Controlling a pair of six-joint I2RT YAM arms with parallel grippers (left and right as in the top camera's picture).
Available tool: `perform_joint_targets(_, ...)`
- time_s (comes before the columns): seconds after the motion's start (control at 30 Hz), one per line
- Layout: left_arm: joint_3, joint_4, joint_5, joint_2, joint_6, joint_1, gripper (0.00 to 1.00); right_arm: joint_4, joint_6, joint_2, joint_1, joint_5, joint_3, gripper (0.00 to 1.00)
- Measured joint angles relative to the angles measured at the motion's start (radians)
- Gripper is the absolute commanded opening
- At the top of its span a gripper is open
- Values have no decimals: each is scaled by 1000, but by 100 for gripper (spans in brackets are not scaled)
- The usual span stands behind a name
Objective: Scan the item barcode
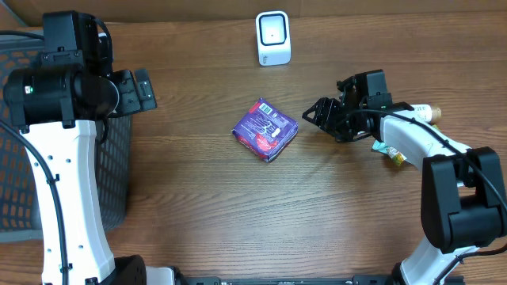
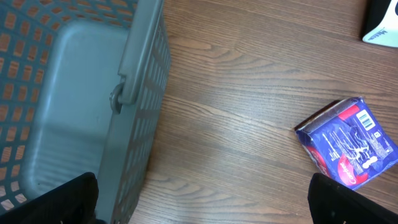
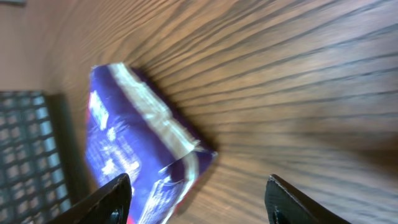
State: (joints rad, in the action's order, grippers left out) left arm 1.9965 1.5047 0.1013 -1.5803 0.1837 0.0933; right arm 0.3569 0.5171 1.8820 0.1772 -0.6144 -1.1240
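Note:
The item is a purple packet (image 1: 265,129) with white print and a small barcode label. It lies flat mid-table. It shows at the right edge of the left wrist view (image 2: 348,143) and ahead-left in the right wrist view (image 3: 134,143). A white scanner (image 1: 273,37) stands upright at the back of the table, its corner in the left wrist view (image 2: 382,28). My right gripper (image 1: 321,117) sits just right of the packet, open with nothing between its fingers (image 3: 196,202). My left gripper (image 1: 142,89) hangs open and empty beside the basket (image 2: 211,208).
A grey mesh basket (image 1: 119,158) stands at the table's left edge, its wall and rim filling the left of the left wrist view (image 2: 134,93). Under the right arm lie a pale bottle-like item (image 1: 428,112) and a small green-yellow packet (image 1: 392,153).

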Motion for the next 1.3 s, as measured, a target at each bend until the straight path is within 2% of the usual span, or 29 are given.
perform_joint_targets(0.07, 0, 0, 0, 0, 0, 0, 100, 28, 26, -1, 14, -27, -2, 86)
perform_joint_targets(0.17, 0, 0, 0, 0, 0, 0, 100, 56, 82, -1, 73, -19, -2, 100)
perform_joint_targets(0.4, 0, 0, 0, 0, 0, 0, 100, 26, 354, -2, 295, 209, 13, 100)
perform_joint_targets(0.47, 0, 0, 0, 0, 0, 0, 99, -5, 394, -2, 315, 250, 25, 98)
perform_joint_targets(0.73, 0, 0, 0, 0, 0, 0, 100, -175, 482, -3, 327, 353, 88, 85)
perform_joint_targets(0.87, 0, 0, 0, 0, 0, 0, 99, -244, 496, -4, 329, 368, 122, 71)
perform_joint_targets(0.97, 0, 0, 0, 0, 0, 0, 100, -271, 497, -4, 330, 369, 145, 54)
perform_joint_targets(1.17, 0, 0, 0, 0, 0, 0, 100, -286, 507, -4, 358, 412, 151, 59)
perform_joint_targets(1.2, 0, 0, 0, 0, 0, 0, 99, -288, 508, -4, 367, 425, 151, 57)
perform_joint_targets(1.3, 0, 0, 0, 0, 0, 0, 100, -294, 504, -4, 387, 447, 151, 41)
